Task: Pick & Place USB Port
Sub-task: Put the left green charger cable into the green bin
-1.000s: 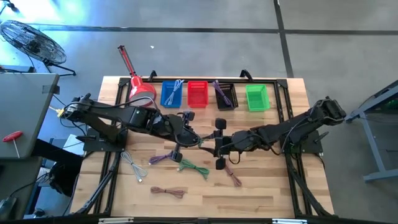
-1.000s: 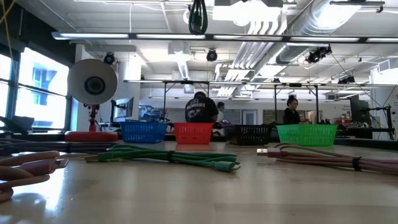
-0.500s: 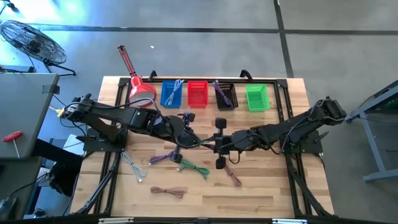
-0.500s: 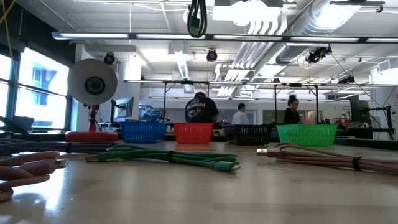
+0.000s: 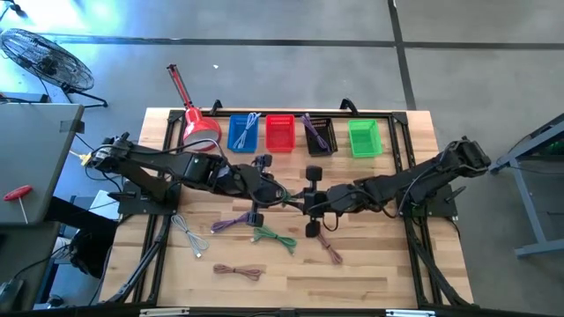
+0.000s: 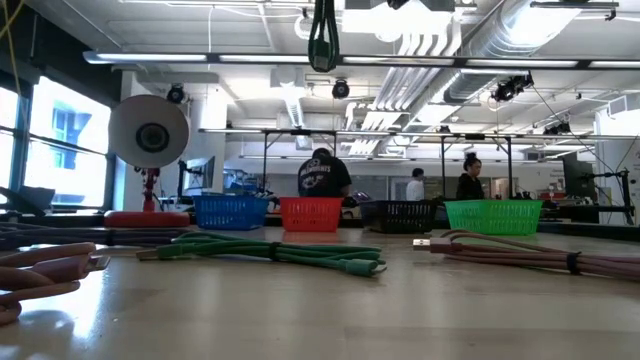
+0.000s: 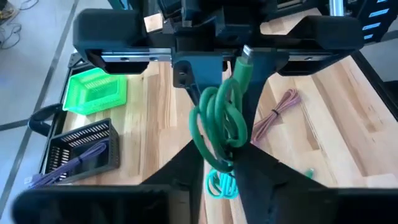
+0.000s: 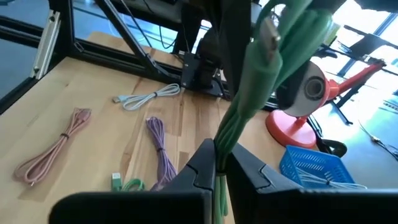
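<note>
Held cable: a coiled green USB cable is hanging in the air above the middle of the wooden slatted desk, gripped by the right hand as the left lets go.
Left hand: reaching in from the left, its fingers are opening around the green coil's lower loops, as the left wrist view shows.
Right hand: meeting it from the right at desk centre, fingers clamping the same bundle just below its silver plug.
Baskets: a blue plastic basket, a red one, a black one and a green one are sitting in a row along the far edge.
Loose cables: a second green cable, a purple cable, a white cable and two pink cables are lying below the hands, toward the near edge.
Open room: the right half of the desk near the front edge is lying bare.
Far-left corner: a red desk lamp is standing beside the blue basket.
</note>
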Controlling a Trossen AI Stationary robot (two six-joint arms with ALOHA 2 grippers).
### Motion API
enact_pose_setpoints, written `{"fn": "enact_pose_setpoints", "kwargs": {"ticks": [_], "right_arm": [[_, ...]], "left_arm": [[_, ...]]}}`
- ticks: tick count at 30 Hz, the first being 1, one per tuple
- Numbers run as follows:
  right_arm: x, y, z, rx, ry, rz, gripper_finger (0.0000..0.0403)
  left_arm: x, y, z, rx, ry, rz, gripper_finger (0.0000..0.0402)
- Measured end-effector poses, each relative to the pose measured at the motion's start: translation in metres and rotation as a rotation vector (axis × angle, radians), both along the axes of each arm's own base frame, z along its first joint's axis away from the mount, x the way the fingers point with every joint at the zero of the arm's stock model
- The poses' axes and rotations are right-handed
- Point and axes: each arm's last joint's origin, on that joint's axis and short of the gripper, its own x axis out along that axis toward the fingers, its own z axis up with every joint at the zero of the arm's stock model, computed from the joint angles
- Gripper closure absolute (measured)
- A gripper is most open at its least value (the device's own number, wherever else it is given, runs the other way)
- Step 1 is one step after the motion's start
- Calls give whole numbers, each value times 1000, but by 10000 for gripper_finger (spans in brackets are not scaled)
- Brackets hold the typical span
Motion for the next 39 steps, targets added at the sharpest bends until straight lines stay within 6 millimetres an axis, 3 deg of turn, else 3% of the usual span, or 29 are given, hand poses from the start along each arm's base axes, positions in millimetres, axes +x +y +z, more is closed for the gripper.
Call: {"fn": "enact_pose_setpoints", "kwargs": {"ticks": [8,17,22,27,35,39], "right_arm": [[-4,-5,-9,-54,78,-150,394],[-23,-19,-23,-153,205,-517,394],[-51,-30,-15,-152,224,-687,394],[-87,-45,12,-98,188,-755,394],[-171,-100,55,188,66,-962,394],[-197,-119,65,337,-1,-1034,394]], "left_arm": [[0,0,2,-33,-13,21,250],[-6,-1,2,26,34,-40,243],[-21,3,16,78,58,-18,243],[-44,11,33,86,12,40,243],[-92,24,41,39,113,174,243],[-104,27,34,10,155,212,243]]}}
